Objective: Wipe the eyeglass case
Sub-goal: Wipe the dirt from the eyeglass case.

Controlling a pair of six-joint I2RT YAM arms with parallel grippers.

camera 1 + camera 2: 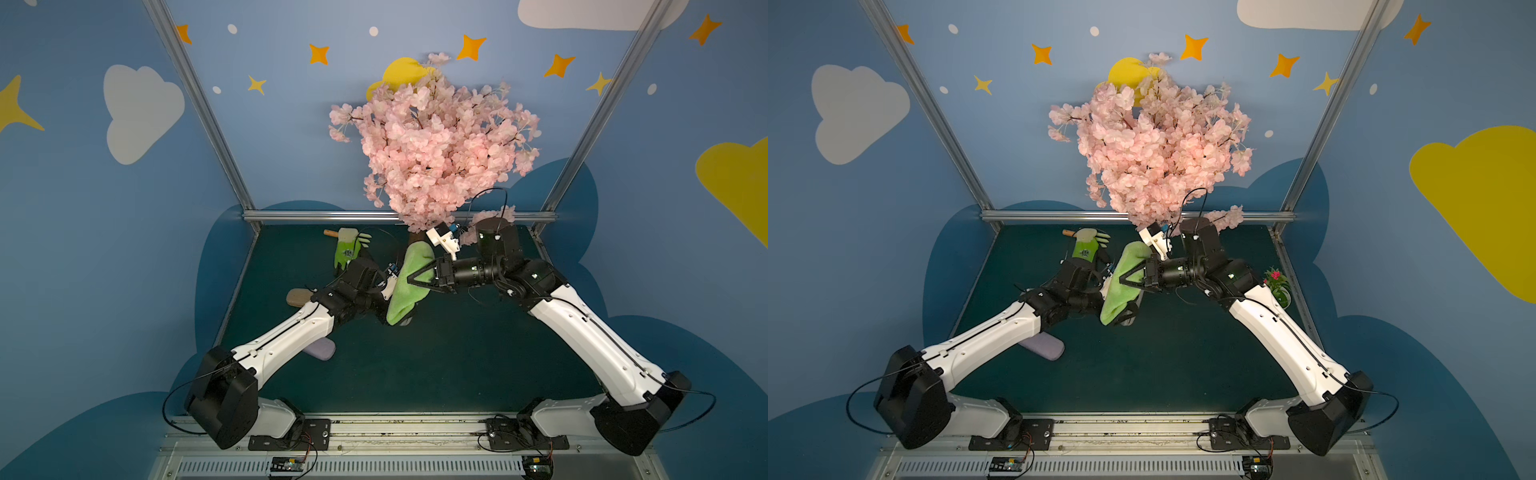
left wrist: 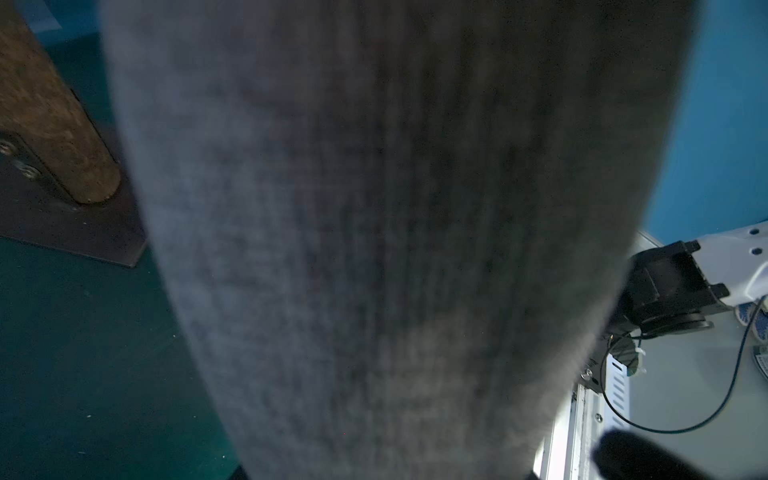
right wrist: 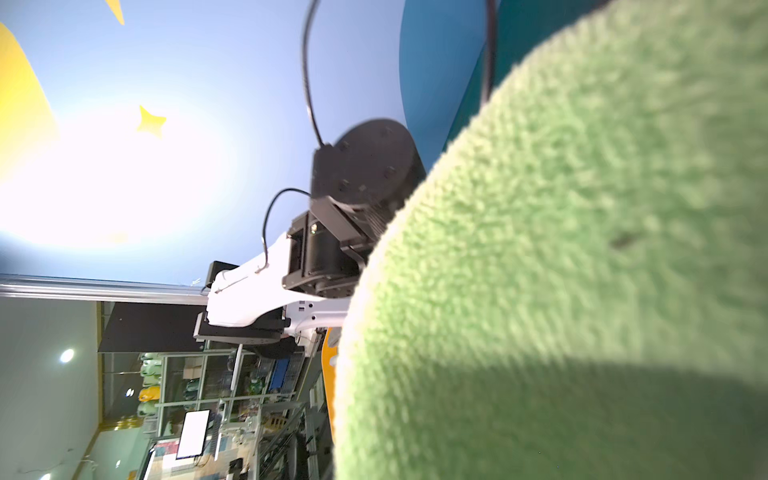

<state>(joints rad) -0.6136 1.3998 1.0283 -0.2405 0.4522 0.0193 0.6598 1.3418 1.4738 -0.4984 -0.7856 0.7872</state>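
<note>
Right gripper (image 1: 409, 279) pinches green cloth (image 1: 417, 257) draped over eyeglass case (image 2: 374, 249).

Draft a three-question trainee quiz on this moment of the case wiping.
1. True or false: the right hand is shut on the green cloth.
2. The cloth covers: A) a glove B) the grey case C) a pot.
3. What colour is the spare case under the left arm?
Key: 1 true; 2 B; 3 lilac.
</note>
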